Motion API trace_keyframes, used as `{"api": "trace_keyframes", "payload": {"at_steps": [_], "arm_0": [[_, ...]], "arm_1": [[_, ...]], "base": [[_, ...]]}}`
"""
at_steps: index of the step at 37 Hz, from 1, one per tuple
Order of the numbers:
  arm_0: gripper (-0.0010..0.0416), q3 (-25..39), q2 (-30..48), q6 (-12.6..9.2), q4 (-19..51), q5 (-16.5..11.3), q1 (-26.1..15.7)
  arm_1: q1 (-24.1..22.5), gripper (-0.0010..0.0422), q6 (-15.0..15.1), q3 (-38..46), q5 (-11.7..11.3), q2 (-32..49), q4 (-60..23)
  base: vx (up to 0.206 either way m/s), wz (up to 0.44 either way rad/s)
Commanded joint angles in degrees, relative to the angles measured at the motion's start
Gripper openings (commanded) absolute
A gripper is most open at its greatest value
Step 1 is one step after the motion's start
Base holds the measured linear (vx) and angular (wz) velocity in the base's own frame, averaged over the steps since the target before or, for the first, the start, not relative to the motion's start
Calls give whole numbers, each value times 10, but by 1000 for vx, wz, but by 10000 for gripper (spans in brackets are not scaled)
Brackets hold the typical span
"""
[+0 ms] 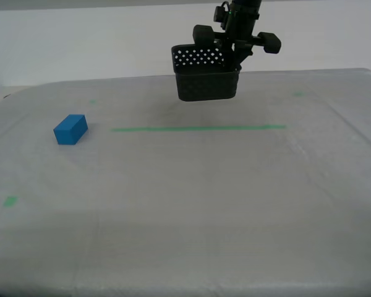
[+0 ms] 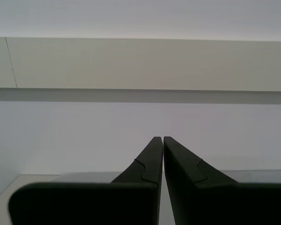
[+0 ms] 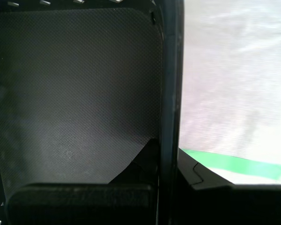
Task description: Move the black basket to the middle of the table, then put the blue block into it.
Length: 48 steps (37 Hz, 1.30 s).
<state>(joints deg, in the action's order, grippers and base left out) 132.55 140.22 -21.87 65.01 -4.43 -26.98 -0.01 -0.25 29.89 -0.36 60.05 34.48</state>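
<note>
The black basket (image 1: 205, 74) hangs in the air above the far part of the table (image 1: 185, 204), held by its right wall. My first gripper (image 1: 235, 59) is shut on that wall; in the first wrist view the basket wall (image 3: 171, 93) runs between the jaws, with the basket's floor (image 3: 75, 93) on one side. The blue block (image 1: 70, 129) lies on the cloth at the exterior view's left, far from the basket. My second gripper (image 2: 163, 140) is shut and empty, pointing at a pale wall; it does not show in the exterior view.
A thin green tape line (image 1: 198, 129) crosses the table below the basket and also shows in the first wrist view (image 3: 234, 164). Small green marks sit at the front left (image 1: 10, 201) and far right (image 1: 298, 94). A white wall (image 1: 80, 37) stands behind.
</note>
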Motion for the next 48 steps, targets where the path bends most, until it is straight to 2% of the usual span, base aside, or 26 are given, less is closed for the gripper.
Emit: {"api": "trace_keyframes", "payload": {"at_steps": [1,12,15,22,26,33,38,48], "arm_0": [[-1,-4,-1,-5,-9,0,-12],[-1,-52,-1,-16,-21,3,-31],[-1,-64,-2,-17,-30,16,-39],[-1,-106,-14,-22,-72,19,-47],[-1,-155,-38,-26,-113,20,-49],[-1,-294,-108,-71,-234,20,-50],[-1,-353,-136,-73,-267,25,-49],[-1,-375,-130,-67,-269,24,-49]], "arm_1": [[0,0,1,0,-1,0,3],[0,0,1,1,0,0,3],[0,0,1,1,-1,0,3],[0,0,1,1,0,0,3],[0,0,1,1,-1,0,3],[0,0,1,1,0,0,3],[0,0,1,1,0,0,3],[0,0,1,0,0,0,3]], "base": [[0,0],[0,0],[0,0],[0,0],[0,0],[0,0],[0,0],[0,0]]}}
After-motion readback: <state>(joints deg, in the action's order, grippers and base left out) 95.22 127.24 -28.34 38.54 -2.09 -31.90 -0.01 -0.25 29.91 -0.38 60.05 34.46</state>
